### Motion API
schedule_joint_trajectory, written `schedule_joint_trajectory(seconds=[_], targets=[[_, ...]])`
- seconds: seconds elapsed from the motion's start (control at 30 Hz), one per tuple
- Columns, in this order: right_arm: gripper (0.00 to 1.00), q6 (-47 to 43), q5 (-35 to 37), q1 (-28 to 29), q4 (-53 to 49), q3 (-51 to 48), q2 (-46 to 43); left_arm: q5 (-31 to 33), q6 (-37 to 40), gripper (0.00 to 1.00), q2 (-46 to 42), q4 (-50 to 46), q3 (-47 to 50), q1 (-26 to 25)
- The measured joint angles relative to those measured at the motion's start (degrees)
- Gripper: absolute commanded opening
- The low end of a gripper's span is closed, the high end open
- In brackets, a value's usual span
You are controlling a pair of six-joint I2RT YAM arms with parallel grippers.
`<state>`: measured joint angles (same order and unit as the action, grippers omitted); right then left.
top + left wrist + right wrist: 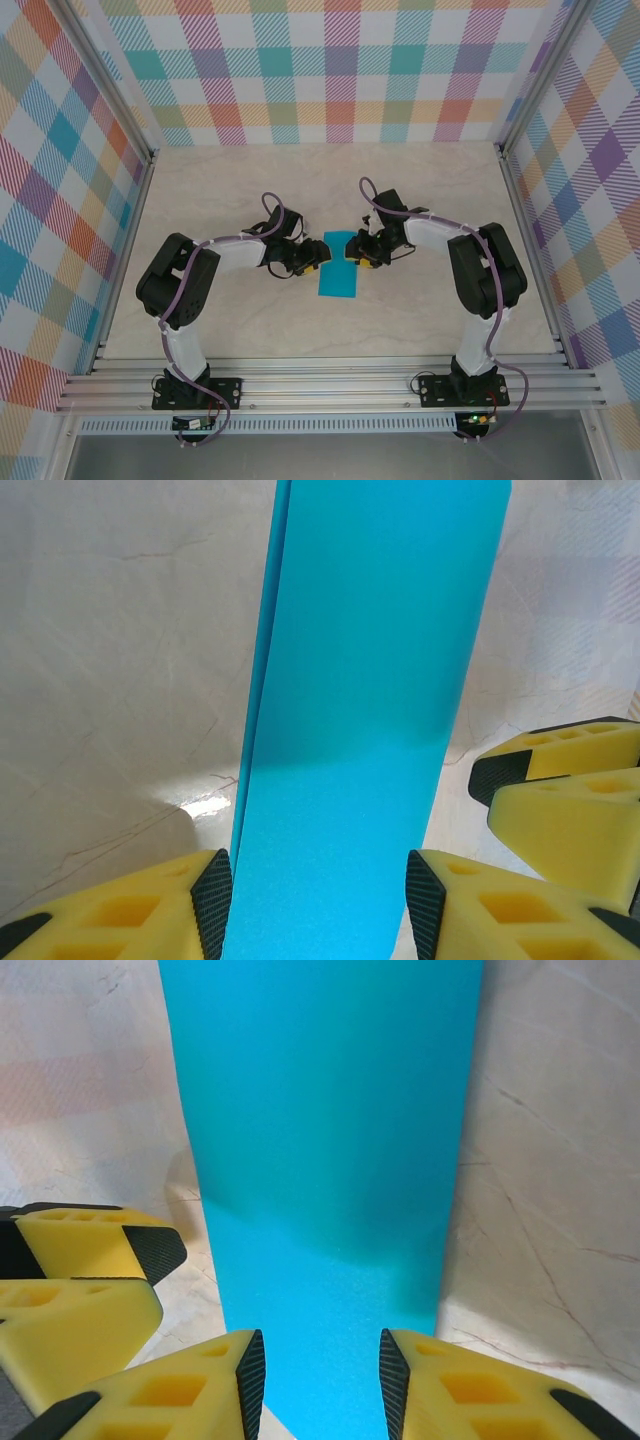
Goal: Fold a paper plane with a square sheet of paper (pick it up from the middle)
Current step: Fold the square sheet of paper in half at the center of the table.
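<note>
Shows the square sheet of paper (337, 266) folded to a narrow teal strip, flat on the pale marbled worktop (430, 190), midway between the two arms. Places the left pincer (306, 260) at one long side of the strip and the right pincer (366, 252) at the other, facing each other and close together. Sets each pair of yellow, black-padded jaws part-way apart, astride the strip, with teal in the gap; cannot tell whether the pads pinch the paper or merely hover over it. Reveals, in the left wrist view, a second layer along one long edge, hence a doubled sheet rather than a single one. Suggests, as a judgement, a mirrored hold meant to pin the strip at its middle and keep the crease straight for the next fold; no pointed nose formed yet. Bears no brand, label or legible writing on paper, pincers, worktop or checked walls (60, 200).
</note>
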<state>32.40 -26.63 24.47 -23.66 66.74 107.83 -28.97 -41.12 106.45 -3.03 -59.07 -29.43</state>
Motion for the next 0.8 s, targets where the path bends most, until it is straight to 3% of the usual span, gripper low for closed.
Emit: schedule_joint_trajectory(seconds=[0.8], targets=[[0.33, -0.17, 1.09, -0.11, 1.27, -1.40, 2.40, -0.46, -0.85, 0.55, 0.52, -1.73, -0.55, -0.48]])
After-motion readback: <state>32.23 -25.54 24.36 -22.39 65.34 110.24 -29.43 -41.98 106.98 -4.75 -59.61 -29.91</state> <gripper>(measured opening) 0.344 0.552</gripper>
